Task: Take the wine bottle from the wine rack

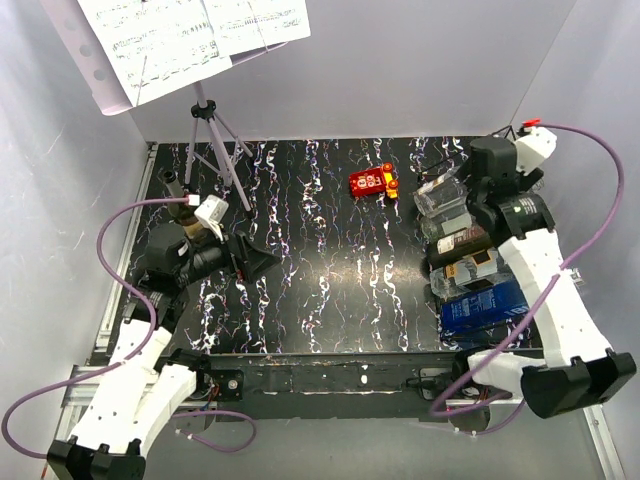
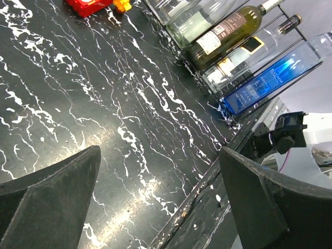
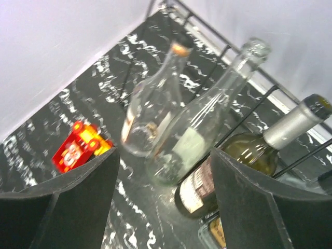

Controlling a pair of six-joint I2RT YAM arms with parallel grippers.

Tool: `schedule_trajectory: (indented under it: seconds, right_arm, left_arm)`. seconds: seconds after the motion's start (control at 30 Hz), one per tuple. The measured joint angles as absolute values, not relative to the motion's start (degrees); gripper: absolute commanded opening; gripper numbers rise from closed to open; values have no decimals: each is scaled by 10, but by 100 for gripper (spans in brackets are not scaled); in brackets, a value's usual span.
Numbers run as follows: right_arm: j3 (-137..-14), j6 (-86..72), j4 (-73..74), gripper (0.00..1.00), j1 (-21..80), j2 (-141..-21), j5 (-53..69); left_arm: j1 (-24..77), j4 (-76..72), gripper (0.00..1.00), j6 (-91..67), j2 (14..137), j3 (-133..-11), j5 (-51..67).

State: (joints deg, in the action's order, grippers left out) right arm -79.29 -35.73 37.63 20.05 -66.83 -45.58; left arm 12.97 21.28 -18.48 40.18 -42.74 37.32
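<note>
The black wire wine rack (image 1: 436,272) stands at the table's right side with several bottles lying across it. The wine bottle (image 1: 466,241) is dark green with a brown label and a silver foil neck. It lies between clear bottles, and also shows in the left wrist view (image 2: 228,32) and the right wrist view (image 3: 248,158). My right gripper (image 1: 470,190) hangs above the rack's far end, open and empty (image 3: 165,155); the bases of a clear bottle (image 3: 192,140) and the wine bottle show between its fingers. My left gripper (image 1: 255,258) is open and empty over the table's left part (image 2: 160,150).
A blue box-shaped bottle (image 1: 485,305) lies at the rack's near end. A red and yellow toy car (image 1: 372,181) sits left of the rack's far end. A music stand's tripod (image 1: 207,130) stands at the back left. White walls close in three sides.
</note>
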Motion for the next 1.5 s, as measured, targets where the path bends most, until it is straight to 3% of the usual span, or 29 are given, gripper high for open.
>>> schedule_trajectory:
  seconds: [0.23,0.73,1.5]
  right_arm:
    - [-793,-361,341,69,75,-752,-385]
    - [-851,-354,225,66,11,-938,-335]
    - [-826,-416,123,64,-53,-981,-304]
  left_arm:
    - [132,191,98,-191,429,-416,376]
    - [154,201,98,-190,390,-410,330]
    - [154,206,98,-190,391,-410,319]
